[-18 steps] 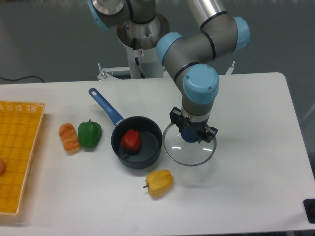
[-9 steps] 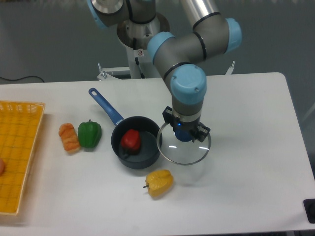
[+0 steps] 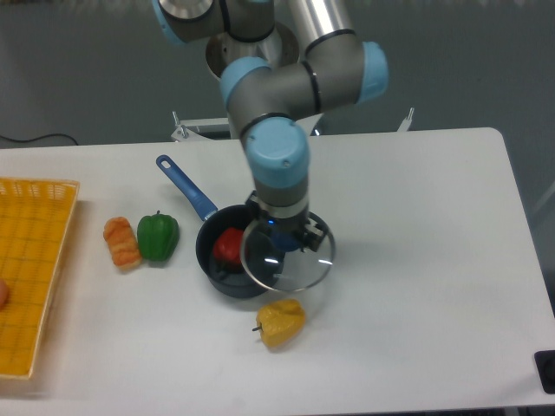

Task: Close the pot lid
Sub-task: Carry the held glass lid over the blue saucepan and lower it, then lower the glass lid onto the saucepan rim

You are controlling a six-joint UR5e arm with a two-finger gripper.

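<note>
Gripper: the gripper (image 3: 279, 232) was clenched on the knob of the lid (image 3: 290, 263), carrying it level above the table.
Lid position: overlapped the right rim of the pot (image 3: 227, 276), not centred.
Pot contents: red pepper (image 3: 229, 246) inside.
Advice: centring leftward before lowering looked wise.

One pot (image 3: 227, 270) sits at the centre of the frame and one glass lid (image 3: 288, 258) overlaps its right side. There are three peppers: one red pepper (image 3: 229, 246) inside the pot, one green pepper (image 3: 157, 236) to its left and one yellow pepper (image 3: 280, 321) below it. One orange item (image 3: 121, 242), possibly a carrot or bread, lies further left. One yellow basket (image 3: 35, 273) fills the left edge, with one pinkish object (image 3: 3, 295) barely showing there.
</note>
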